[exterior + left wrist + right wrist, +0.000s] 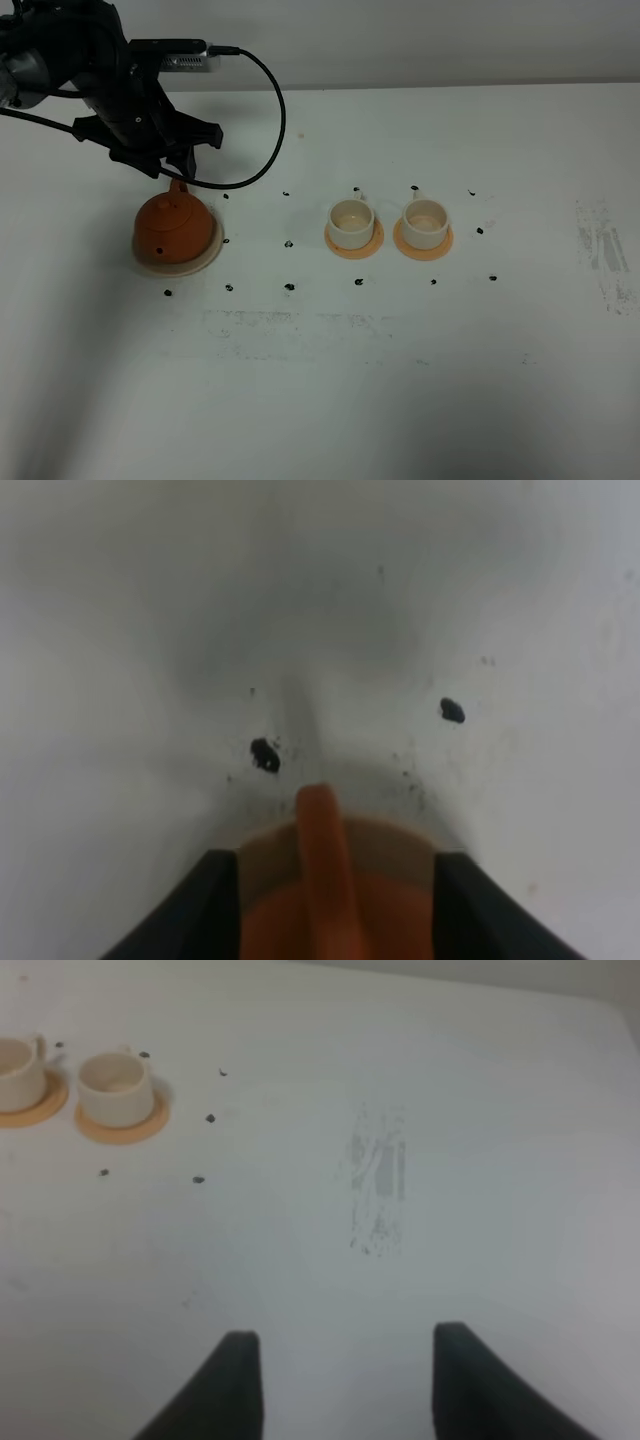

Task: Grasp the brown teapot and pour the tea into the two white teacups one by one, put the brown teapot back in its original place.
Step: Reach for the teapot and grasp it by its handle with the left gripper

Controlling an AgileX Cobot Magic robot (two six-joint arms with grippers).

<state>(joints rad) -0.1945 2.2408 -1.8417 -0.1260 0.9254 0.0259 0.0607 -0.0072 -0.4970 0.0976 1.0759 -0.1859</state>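
Note:
The brown teapot (pixel 172 228) stands upright on its pale beige saucer (pixel 212 254) at the table's left. My left gripper (pixel 168 166) is just behind it, open, with one dark finger on each side of the teapot's loop handle (pixel 320 850) and not closed on it. The two white teacups (pixel 351 222) (pixel 425 220) stand side by side mid-table, each on an orange coaster (pixel 372 246); their insides look pale. They also show in the right wrist view (pixel 115 1080) (pixel 18 1068). My right gripper (pixel 345 1360) is open and empty above bare table; it is outside the exterior view.
Small black marks (pixel 290 243) dot the white table around the saucer and cups. A grey scuffed patch (pixel 600 250) lies near the right edge. A black cable (pixel 275 110) loops from the left arm over the table behind the teapot.

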